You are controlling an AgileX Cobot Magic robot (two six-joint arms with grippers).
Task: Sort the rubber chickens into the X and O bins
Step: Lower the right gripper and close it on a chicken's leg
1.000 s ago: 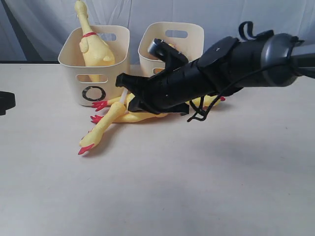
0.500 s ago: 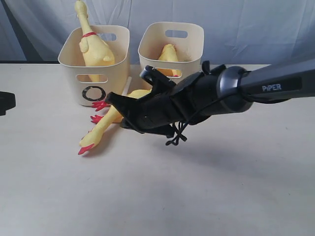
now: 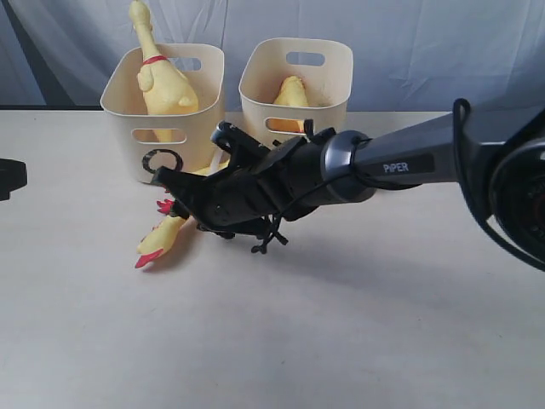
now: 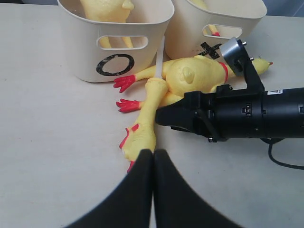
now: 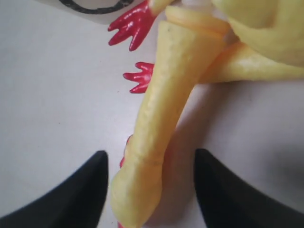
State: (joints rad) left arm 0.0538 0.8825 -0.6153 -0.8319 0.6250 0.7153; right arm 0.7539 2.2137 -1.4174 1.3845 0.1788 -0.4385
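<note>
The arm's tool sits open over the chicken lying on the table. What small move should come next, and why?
Probably ease down a little and close. The right tool stands open with a finger on either side of the long neck of the rubber chicken, which lies on the table by the O bin; nothing is gripped yet.

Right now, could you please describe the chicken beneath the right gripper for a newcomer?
In front of the O bin, two chickens lie crossed. Yours is the front chicken, its neck stretched away from the bins between the right gripper's open jaws; the other chicken's head lies by the X bin.
</note>
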